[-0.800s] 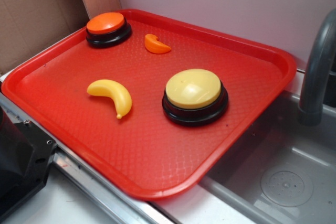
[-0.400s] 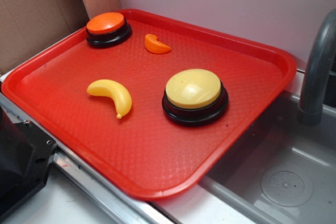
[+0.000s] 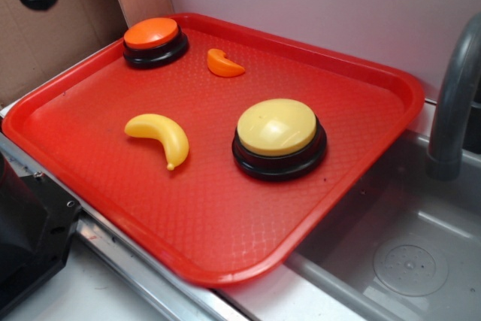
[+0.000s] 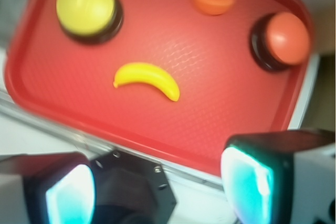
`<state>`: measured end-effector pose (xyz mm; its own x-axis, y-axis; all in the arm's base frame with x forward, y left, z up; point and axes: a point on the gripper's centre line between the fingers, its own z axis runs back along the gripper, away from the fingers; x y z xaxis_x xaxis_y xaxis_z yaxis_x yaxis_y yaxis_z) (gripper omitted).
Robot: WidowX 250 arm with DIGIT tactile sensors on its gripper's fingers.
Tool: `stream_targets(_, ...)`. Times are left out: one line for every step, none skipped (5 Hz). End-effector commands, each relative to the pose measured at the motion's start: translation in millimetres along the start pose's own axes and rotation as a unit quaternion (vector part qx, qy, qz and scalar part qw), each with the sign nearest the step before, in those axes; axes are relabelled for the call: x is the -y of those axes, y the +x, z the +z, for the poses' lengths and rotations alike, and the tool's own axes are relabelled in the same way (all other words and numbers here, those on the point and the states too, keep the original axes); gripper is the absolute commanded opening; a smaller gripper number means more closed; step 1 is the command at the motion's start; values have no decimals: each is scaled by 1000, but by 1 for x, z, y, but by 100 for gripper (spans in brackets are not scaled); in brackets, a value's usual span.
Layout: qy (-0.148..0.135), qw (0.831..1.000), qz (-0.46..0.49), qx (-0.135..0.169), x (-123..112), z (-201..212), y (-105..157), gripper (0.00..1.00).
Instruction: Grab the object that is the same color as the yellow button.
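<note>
The pincer (image 4: 157, 182) hangs high above the near edge of the red tray (image 3: 353, 193), its two fingers (image 4: 247, 179) spread wide with nothing between them; in the exterior view only a small part of the arm shows in the top-left corner. The toy banana (image 3: 159, 136) lies flat on the tray, just to the left of the yellow button (image 3: 278, 129) and apart from it. To grasp it well, I judge the pincer should come down over the thick middle of the curve, with the fingers straddling the narrow width, staying clear of the button's black base. The tray also holds an orange button (image 3: 153, 37) at the far corner from the yellow button, and an orange slice piece (image 3: 223, 64) between the two buttons.
</note>
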<state>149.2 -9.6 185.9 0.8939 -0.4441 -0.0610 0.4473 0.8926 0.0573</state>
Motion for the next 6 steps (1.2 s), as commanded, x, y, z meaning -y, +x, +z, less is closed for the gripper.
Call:
stream_targets(41, 963, -261, -46, 4, -74, 39, 100)
stream_targets(57, 922, -379, -52, 4, -106, 44, 100)
stream_targets(46, 901, -424, -82, 1, -133, 42, 100)
stream_targets(20, 900, -423, -108, -9, -154, 29, 100)
stream_targets(22, 914, -395, -86, -5, -165, 37, 100)
stream_targets(15, 917, -390, -79, -3, -169, 34, 0)
